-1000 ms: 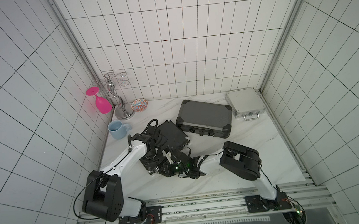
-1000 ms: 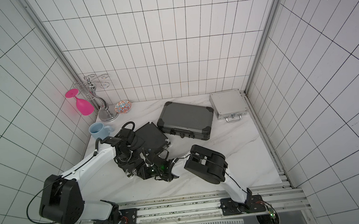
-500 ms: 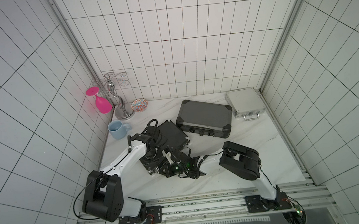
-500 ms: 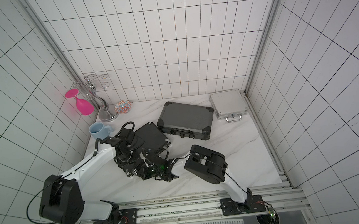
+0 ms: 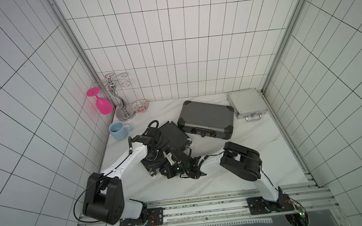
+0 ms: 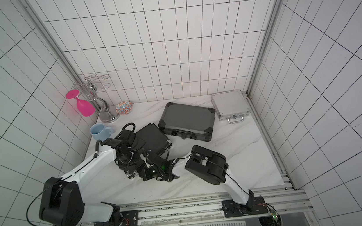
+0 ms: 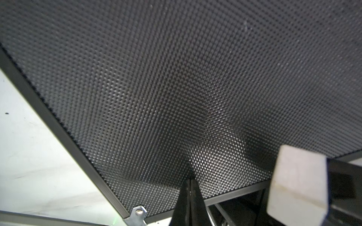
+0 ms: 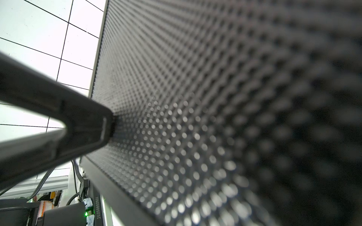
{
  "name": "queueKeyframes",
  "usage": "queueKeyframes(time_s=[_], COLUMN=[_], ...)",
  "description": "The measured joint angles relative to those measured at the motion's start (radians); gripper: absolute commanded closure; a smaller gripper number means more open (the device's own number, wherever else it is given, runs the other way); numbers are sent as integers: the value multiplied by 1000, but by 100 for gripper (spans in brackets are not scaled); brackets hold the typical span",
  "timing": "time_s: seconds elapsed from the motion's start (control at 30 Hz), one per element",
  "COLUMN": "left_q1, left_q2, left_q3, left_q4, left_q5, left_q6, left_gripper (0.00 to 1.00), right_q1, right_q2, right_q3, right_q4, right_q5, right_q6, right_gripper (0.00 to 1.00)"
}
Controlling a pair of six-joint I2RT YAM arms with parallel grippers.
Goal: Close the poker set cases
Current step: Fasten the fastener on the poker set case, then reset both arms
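Left wrist view: flat black case (image 7: 176,78), dimpled surface, dark metal rim.

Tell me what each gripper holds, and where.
Nothing held: the left gripper and right gripper are shut, tips touching the black case's dimpled surface.

A robotics lab cell dressed as a home corner is shown: white tiled walls (image 5: 180,49) are framed by aluminium posts (image 5: 71,38), a marble-look bench (image 5: 258,137) is bordered by a bolted rail (image 5: 208,207) carrying two arm bases (image 5: 140,216), and a mug (image 5: 117,130) and stemware rack (image 5: 116,97) are set out.
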Motion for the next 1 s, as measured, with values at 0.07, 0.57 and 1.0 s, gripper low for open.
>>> queueKeyframes(time_s=[0.07, 0.57, 1.0], left_q1=[3, 38, 9], left_q2=[-5, -36, -358], left_q3=[-4, 8, 76], left_q4=[5, 10, 320], left_q5=[-2, 31, -97], left_q6=[0, -16, 97], left_gripper=[99, 92, 3], right_q1=[-1, -40, -295], right_q2=[2, -253, -823], right_q3=[8, -186, -284], right_q4=[-8, -17, -358], right_q5=[0, 155, 432], right_q6=[-2, -48, -368], right_gripper=[100, 66, 0])
